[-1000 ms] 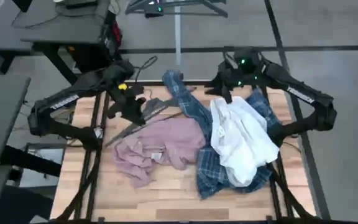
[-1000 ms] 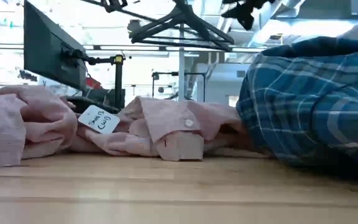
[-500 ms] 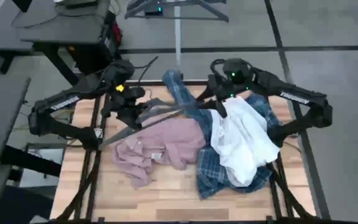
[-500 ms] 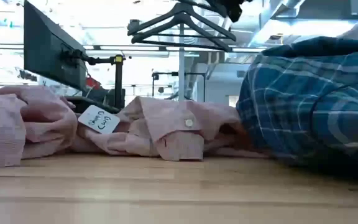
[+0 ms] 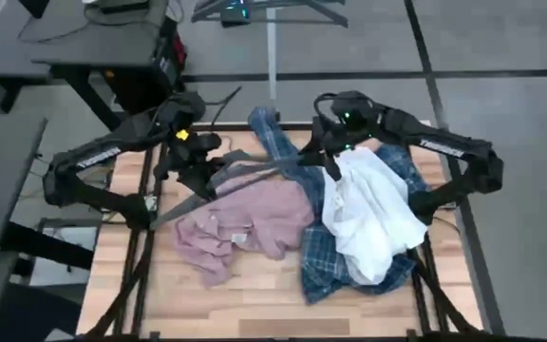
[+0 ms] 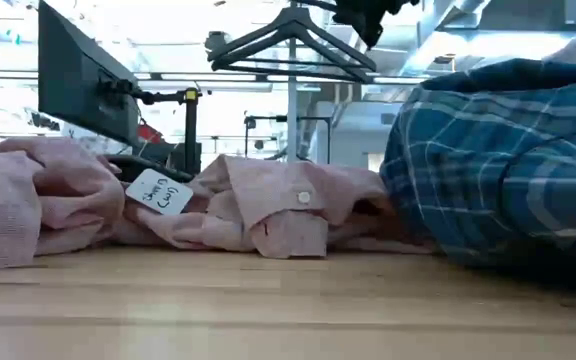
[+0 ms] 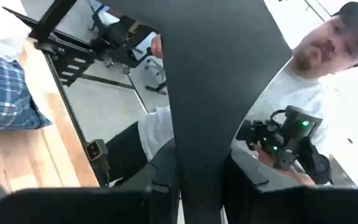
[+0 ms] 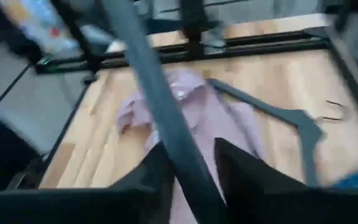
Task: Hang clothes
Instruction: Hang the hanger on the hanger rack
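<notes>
Apparently mid-handover, the left end effector pinches, and the right (image 5: 323,155) closes towards, a dark hanger (image 5: 254,167) at upper centre, above the pink shirt (image 5: 245,223) on the worktop (image 5: 254,304), needing threading next.

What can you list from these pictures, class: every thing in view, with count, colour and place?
pink shirt: one, dusty pink, crumpled mid-table
plaid shirt: one, blue-and-white, right of the pink one
white shirt: one, white, on top of the plaid
held hanger: one, dark grey, lifted in the left gripper
lying hanger: one, dark grey, flat on the table beside the pink shirt
paper tag: one, white, on the pink shirt
table: one, light wood
person: one, white top, beyond the table
left gripper: clamped on the held hanger
right gripper: at that hanger's other end
</notes>
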Controlling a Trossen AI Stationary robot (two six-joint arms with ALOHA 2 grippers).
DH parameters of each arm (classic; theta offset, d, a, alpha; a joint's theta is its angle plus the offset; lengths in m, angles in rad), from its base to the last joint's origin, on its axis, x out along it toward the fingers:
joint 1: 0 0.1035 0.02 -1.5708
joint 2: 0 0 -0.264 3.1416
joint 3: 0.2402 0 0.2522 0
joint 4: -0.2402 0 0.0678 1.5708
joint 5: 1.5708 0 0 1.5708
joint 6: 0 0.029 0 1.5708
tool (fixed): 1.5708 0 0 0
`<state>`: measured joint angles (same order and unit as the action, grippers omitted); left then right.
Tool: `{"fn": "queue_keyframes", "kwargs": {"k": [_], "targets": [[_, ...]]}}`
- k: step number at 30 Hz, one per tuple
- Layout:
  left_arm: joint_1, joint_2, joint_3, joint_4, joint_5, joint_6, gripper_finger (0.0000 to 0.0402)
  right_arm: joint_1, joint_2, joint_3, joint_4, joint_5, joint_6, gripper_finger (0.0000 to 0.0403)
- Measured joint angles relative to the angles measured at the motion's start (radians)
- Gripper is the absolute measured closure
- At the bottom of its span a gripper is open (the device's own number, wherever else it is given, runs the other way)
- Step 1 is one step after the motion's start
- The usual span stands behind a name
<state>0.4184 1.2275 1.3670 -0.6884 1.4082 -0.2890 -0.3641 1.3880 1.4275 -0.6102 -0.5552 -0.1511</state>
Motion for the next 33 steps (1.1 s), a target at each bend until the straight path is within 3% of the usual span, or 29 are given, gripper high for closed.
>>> {"fn": "queue_keyframes", "kwargs": {"k": [9, 17, 22, 27, 33], "targets": [[0.055, 0.004, 0.0, 0.004, -0.138, 0.007, 0.0284, -0.011, -0.005, 0.053, -0.05, 0.005, 0.058, 0.0373], [0.249, 0.004, 0.0, -0.016, -0.333, 0.05, 0.0281, -0.076, -0.041, 0.056, -0.094, 0.032, 0.083, 0.0373], [0.359, 0.004, 0.0, -0.14, -0.361, 0.138, 0.028, -0.15, -0.081, 0.056, -0.135, 0.023, 0.068, 0.0373], [0.401, 0.004, 0.0, -0.279, -0.434, 0.255, 0.0279, -0.209, -0.108, 0.056, -0.154, 0.008, 0.049, 0.0373], [0.424, 0.004, 0.0, -0.369, -0.629, 0.355, 0.0279, -0.296, -0.114, 0.056, -0.119, 0.004, 0.058, 0.0373]]}}
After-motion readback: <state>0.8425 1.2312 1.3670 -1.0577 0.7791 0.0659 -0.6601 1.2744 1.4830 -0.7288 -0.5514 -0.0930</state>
